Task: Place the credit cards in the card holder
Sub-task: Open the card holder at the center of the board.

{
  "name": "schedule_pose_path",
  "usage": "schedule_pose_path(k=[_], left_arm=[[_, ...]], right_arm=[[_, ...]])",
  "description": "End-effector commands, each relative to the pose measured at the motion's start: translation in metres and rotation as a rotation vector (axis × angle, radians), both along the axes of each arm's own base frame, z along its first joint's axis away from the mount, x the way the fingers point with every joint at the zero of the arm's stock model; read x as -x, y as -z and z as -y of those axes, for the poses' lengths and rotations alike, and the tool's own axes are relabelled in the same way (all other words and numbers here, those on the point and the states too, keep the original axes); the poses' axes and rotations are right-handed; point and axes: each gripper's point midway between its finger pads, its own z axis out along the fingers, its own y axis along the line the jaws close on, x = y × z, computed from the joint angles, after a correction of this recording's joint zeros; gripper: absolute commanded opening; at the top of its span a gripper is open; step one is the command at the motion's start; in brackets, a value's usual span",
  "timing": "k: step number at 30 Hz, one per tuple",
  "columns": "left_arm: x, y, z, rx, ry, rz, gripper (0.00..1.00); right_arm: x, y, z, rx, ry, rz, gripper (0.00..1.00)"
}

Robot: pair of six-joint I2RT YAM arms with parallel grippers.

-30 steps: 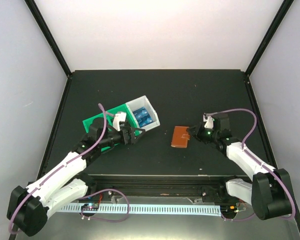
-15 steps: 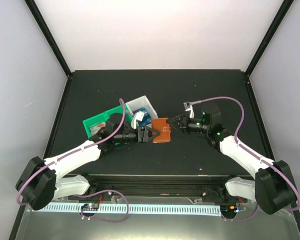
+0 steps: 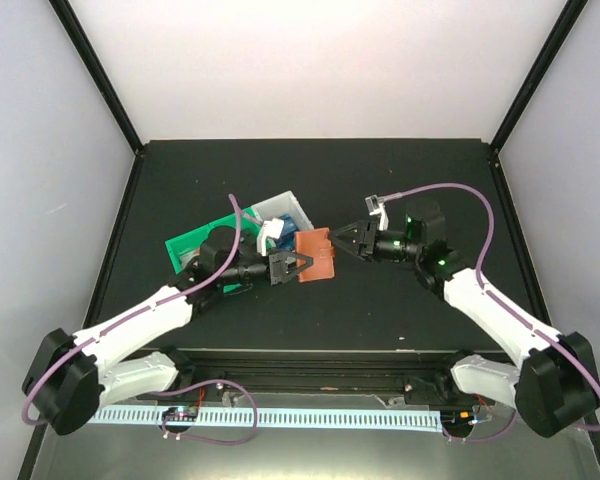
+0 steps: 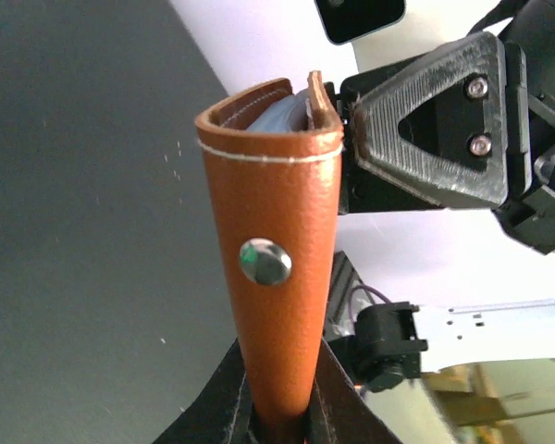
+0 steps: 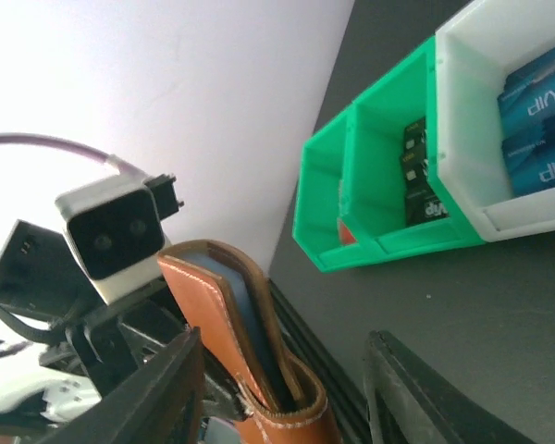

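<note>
The brown leather card holder hangs above the table between the two arms. My left gripper is shut on its left end. In the left wrist view the card holder stands pinched between my fingers, my left gripper at its lower end, snap stud facing the camera. My right gripper is open at the holder's right edge. In the right wrist view the card holder sits between my spread fingers, close to the left one, with my right gripper not touching it on the right. Blue credit cards lie in the tray's white end; black ones stand in a green bay.
The green-and-white tray lies on the dark table behind my left gripper, its white compartment toward the middle. A red card shows in the tray's far green bay. Black frame posts rise at the table's corners.
The right arm carried the card holder left from the table to the left gripper. The left gripper closed on it, and the right gripper has opened and let go.
</note>
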Motion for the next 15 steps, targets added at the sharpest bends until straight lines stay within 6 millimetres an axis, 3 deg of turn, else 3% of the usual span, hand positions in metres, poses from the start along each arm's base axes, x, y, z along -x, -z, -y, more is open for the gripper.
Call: schedule_pose_path(k=[1,4,7,11,15], left_arm=[[-0.009,-0.039,-0.010,-0.031,-0.045,0.367,0.02],[-0.002,-0.069,-0.011,-0.041,-0.010,0.650,0.02],[-0.004,-0.093,-0.015,-0.103,-0.022,0.989,0.02],[0.001,-0.132,-0.017,-0.143,-0.053,1.471,0.02],[0.011,-0.136,-0.009,-0.220,0.039,1.836,0.01]], right_arm=[[0.003,-0.027,0.013,0.074,0.060,0.102,0.55],[0.007,-0.031,0.025,0.100,0.129,0.062,0.68],[0.015,-0.042,0.031,0.039,0.179,-0.032,0.72],[0.026,-0.070,0.038,-0.057,0.227,-0.098,0.77],[0.029,-0.095,0.041,-0.150,0.261,-0.160,0.80]])
